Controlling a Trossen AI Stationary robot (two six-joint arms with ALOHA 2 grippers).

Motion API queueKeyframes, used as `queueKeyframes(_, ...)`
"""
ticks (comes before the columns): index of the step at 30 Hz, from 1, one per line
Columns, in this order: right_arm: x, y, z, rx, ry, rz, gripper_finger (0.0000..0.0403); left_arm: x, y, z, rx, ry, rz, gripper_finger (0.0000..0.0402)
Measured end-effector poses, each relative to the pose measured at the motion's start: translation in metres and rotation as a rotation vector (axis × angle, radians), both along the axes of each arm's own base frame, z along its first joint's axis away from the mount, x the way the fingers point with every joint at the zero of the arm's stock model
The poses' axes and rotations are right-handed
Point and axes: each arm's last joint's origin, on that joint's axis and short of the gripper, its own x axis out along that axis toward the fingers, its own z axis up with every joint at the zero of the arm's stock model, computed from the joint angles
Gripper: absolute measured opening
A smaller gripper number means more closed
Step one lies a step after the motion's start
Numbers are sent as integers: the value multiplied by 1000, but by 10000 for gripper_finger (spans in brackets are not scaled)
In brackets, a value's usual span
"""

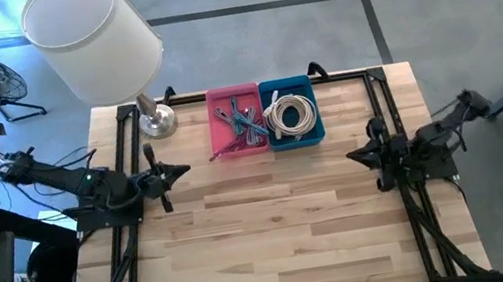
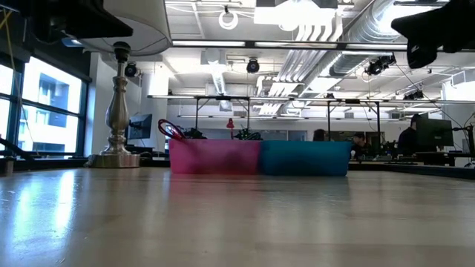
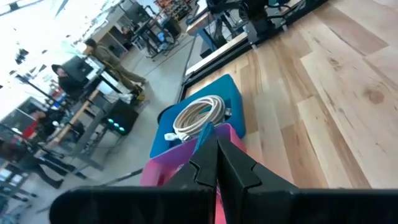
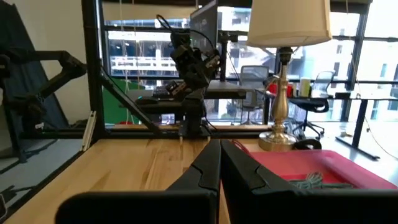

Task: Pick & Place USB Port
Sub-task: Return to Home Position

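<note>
Left pincer (image 1: 181,169) pressed together, right pincer (image 1: 355,155) likewise; pink bin (image 1: 215,126) apparently holding cables (image 1: 244,125), blue bin (image 1: 286,83) a white coil (image 1: 290,115)

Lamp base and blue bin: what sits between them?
The pink bin, holding coloured cables, sits between the lamp base and the blue bin, right beside the blue one. The high view shows it.

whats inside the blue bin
A coiled white cable fills the blue bin. The bin floor beneath the coil is covered, so nothing else can be confirmed.
</note>
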Motion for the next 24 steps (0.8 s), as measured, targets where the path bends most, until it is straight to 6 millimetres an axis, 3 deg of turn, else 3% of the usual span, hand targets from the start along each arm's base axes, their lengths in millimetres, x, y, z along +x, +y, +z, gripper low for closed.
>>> queueKeyframes(16,24,-33,-16,11,110,-3,0,43,33,-12,-47,76,-136,0)
queueKeyframes(24,24,-43,-10,-24,147,-8,0,42,40,-15,-55,112,-155,0)
